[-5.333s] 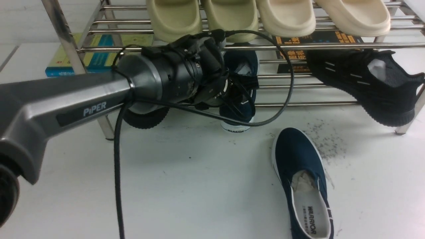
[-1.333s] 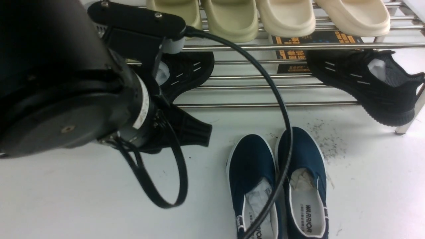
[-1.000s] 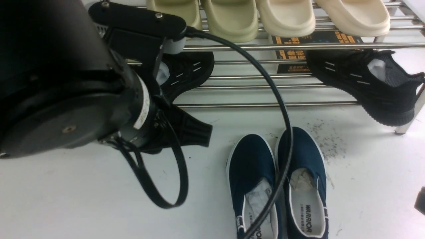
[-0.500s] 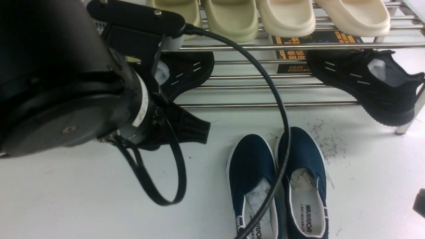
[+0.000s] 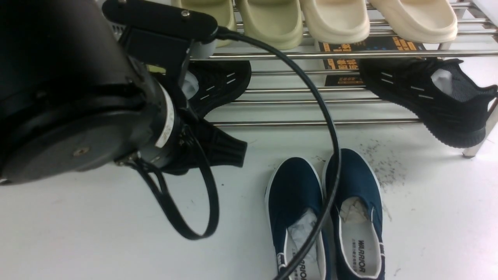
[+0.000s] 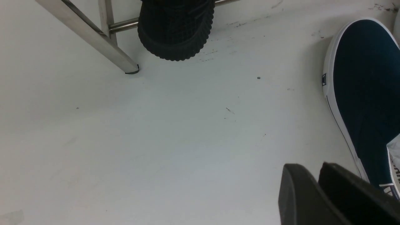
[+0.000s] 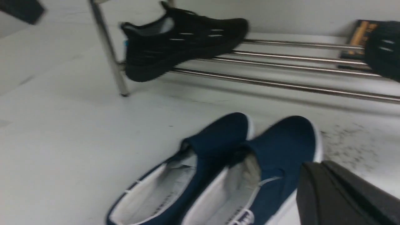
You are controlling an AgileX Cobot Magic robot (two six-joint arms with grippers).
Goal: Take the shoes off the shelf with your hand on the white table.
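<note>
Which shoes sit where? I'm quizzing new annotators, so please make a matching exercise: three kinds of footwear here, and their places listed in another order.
Things:
1. navy shoes
2. beige slippers
3. black sneakers

Places:
A. lower tier of the shelf
B. on the white table, in front of the shelf
C. upper tier of the shelf

Pairs: 1-B, 2-C, 3-A.

Round black arm housing (image 5: 78, 128) carries a white label band (image 5: 166, 116), looping black cables (image 5: 330, 147), ribbed claw (image 5: 238, 151).
</note>
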